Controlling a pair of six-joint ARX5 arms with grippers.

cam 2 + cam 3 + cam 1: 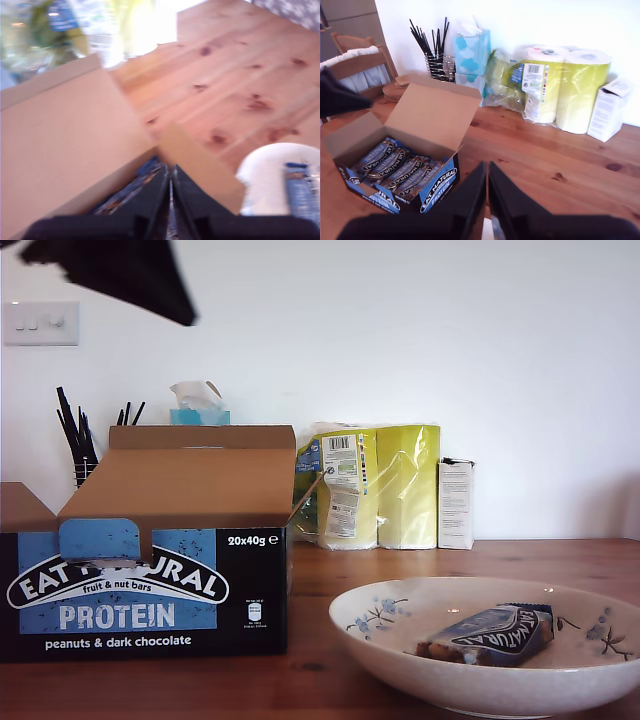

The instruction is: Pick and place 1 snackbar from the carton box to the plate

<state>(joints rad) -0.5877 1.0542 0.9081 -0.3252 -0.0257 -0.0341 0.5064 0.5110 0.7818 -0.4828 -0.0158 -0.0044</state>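
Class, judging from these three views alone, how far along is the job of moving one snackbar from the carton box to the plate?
Done: one snackbar already lies in the plate. In hand: nothing; my first gripper and my second gripper both look shut and empty, the first above the open carton box, where more bars remain. Left: apparently only moving the arms clear.

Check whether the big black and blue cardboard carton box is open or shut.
Open: the black and blue cardboard carton box has its brown flaps folded back, exposing rows of dark-wrapped bars inside.
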